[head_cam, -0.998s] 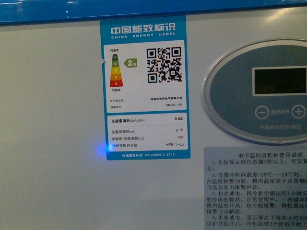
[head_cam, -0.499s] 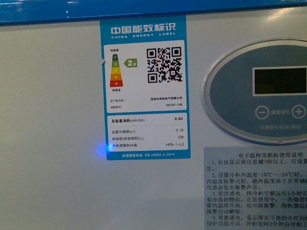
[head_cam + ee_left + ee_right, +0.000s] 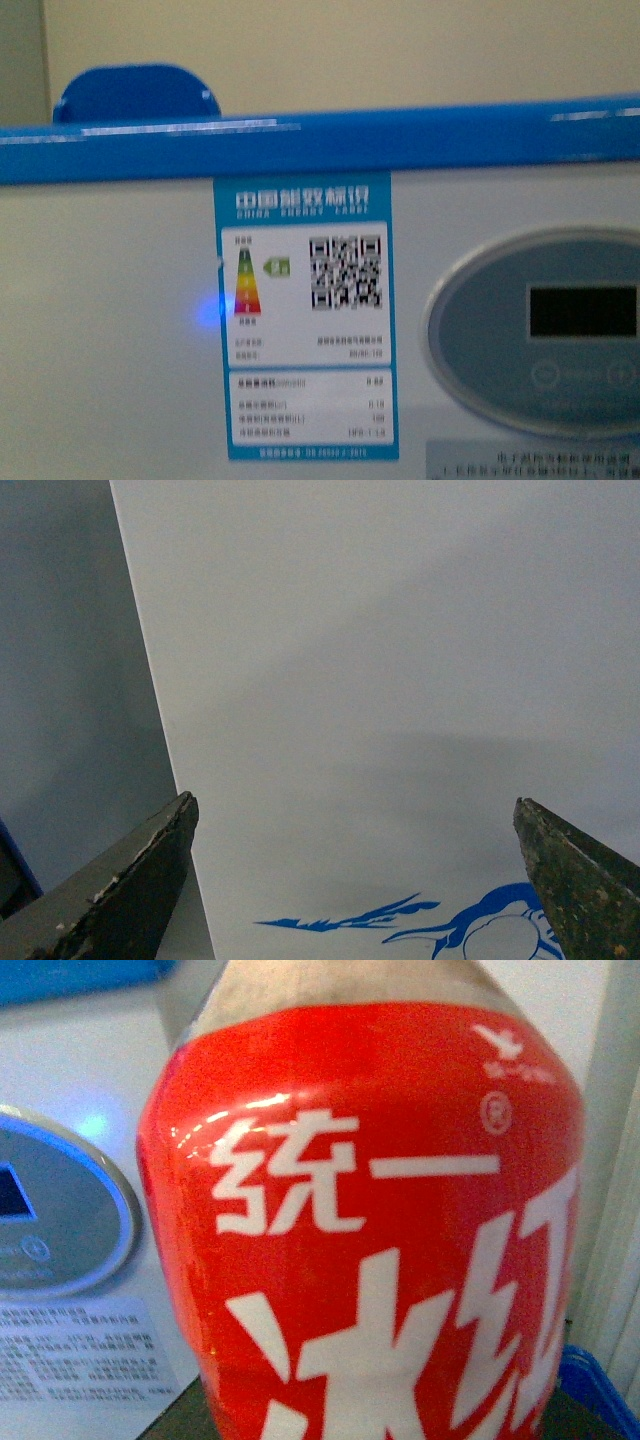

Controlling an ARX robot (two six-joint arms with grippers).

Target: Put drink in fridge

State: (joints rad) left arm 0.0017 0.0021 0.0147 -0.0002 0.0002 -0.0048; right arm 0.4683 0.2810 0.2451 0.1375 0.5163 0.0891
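The fridge (image 3: pixel 110 330) fills the front view: a white wall with a blue top rim (image 3: pixel 320 140) and a blue lid handle (image 3: pixel 135 92) above it. Neither arm shows there. In the right wrist view my right gripper is shut on the drink bottle (image 3: pixel 370 1230), which has a red label with white characters and fills the frame; the fingers are hidden behind it. The fridge's white front (image 3: pixel 80 1070) stands close behind the bottle. In the left wrist view my left gripper (image 3: pixel 355 825) is open and empty, facing the fridge's white wall (image 3: pixel 380 680) with its blue print (image 3: pixel 470 925).
An energy label (image 3: pixel 305 320) and an oval grey control panel (image 3: pixel 545 330) sit on the fridge front; the panel also shows in the right wrist view (image 3: pixel 50 1210) above an instruction sticker (image 3: pixel 75 1350). A blue object (image 3: pixel 600 1390) lies low beside the bottle. A beige wall (image 3: pixel 400 50) stands behind.
The front view has risen: the label and panel sit lower in frame, and the fridge's blue rim, a lid handle and the wall behind have come into view. The picture is blurred.
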